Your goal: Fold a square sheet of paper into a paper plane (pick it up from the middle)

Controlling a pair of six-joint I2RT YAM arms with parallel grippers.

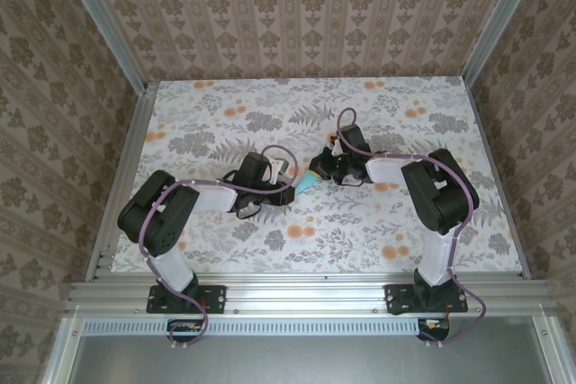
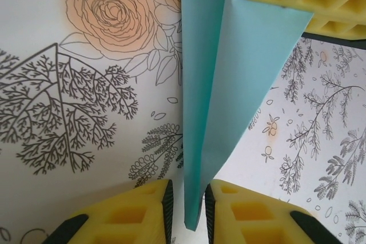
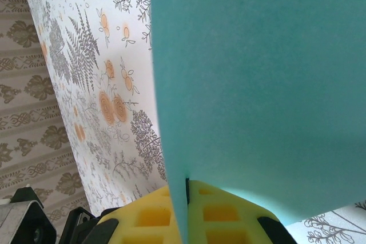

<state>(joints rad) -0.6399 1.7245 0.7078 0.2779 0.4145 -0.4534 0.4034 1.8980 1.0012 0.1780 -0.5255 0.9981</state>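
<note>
Holding the turquoise paper (image 1: 309, 183) above the surface's (image 1: 225, 249) middle, clamped it fully in the right claw (image 3: 187, 186); bracketed its folded edge with the left claw (image 2: 187, 191), pads (image 2: 166, 201) narrowly apart, couldn't tell if gripping.

The left arm (image 1: 180, 209) is reaching inward with its elbow bent and its forearm lying low over the desk (image 1: 405, 231). The left gripper (image 2: 187, 198) is holding its yellow fingers (image 2: 137, 210) narrowly apart, one on either side of the folded paper (image 2: 229, 72). The right arm (image 1: 436, 191) is bending in from the opposite side. The right gripper (image 3: 187, 192) is pinching the same paper, its fingers (image 3: 229, 215) pressed together.
</note>
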